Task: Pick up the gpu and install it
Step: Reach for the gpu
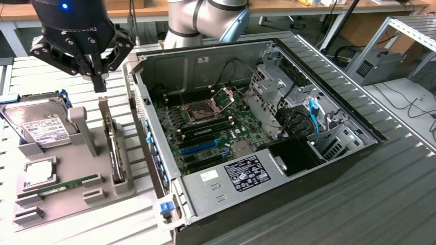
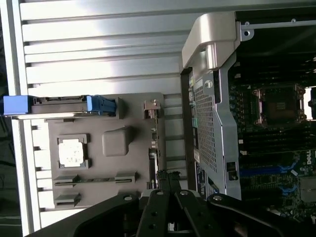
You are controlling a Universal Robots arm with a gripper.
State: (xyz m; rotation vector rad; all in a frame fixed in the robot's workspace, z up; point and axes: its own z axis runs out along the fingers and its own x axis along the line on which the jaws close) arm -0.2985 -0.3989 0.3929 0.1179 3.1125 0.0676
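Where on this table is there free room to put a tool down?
Free: the slatted table at the exterior view's right of the computer case. Crowded: the narrow gap between the case and the gray tray, whose edge holds the upright gpu, with the gripper just above it.

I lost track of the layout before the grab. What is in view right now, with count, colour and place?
gpu: one, dark, on edge in the holder's slot
hard drive: one, silver with a white label, propped at the holder's far end
processor chip: one, silver, flat in a holder recess
RAM stick: one, green, lying in the holder's near end
holder: one, grey, on the table at the exterior view's left of the case
computer case: one, black and grey, open, mid-table
motherboard: one, green, inside the case
table: one, ribbed silver
arm: one, pale grey, behind the case
gripper: one, black, shut, above the gpu's far end
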